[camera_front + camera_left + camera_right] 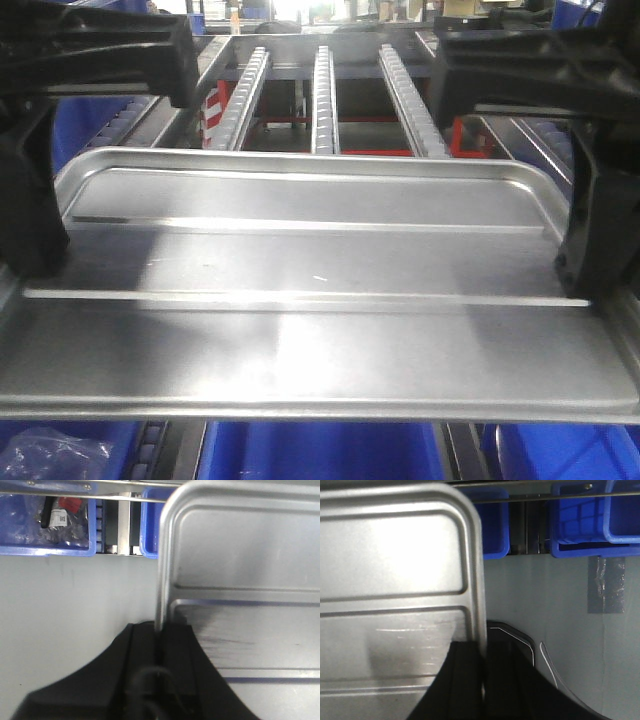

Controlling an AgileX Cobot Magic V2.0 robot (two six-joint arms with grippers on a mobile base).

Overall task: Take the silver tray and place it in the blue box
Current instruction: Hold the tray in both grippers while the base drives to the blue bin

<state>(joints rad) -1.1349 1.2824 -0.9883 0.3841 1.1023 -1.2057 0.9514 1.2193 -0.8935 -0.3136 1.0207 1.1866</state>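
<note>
The silver tray (pixel 310 260) is held level and fills most of the front view, its two long ridges running across it. My left gripper (pixel 40 255) is shut on the tray's left rim, and in the left wrist view the rim (pixel 162 570) runs down into the closed jaws of the gripper (pixel 160 630). My right gripper (pixel 588 275) is shut on the right rim; the right wrist view shows that rim (pixel 479 580) pinched in the gripper (pixel 484 647). Below the tray's near edge lies the blue box (pixel 320 452), mostly hidden by the tray.
Behind the tray stands a metal roller rack (pixel 325 95) with three rails. A blue bin with bagged parts (pixel 45 525) sits at the left, more blue bins (pixel 590 525) at the right. A plastic bag (pixel 50 455) lies in a blue bin at the lower left.
</note>
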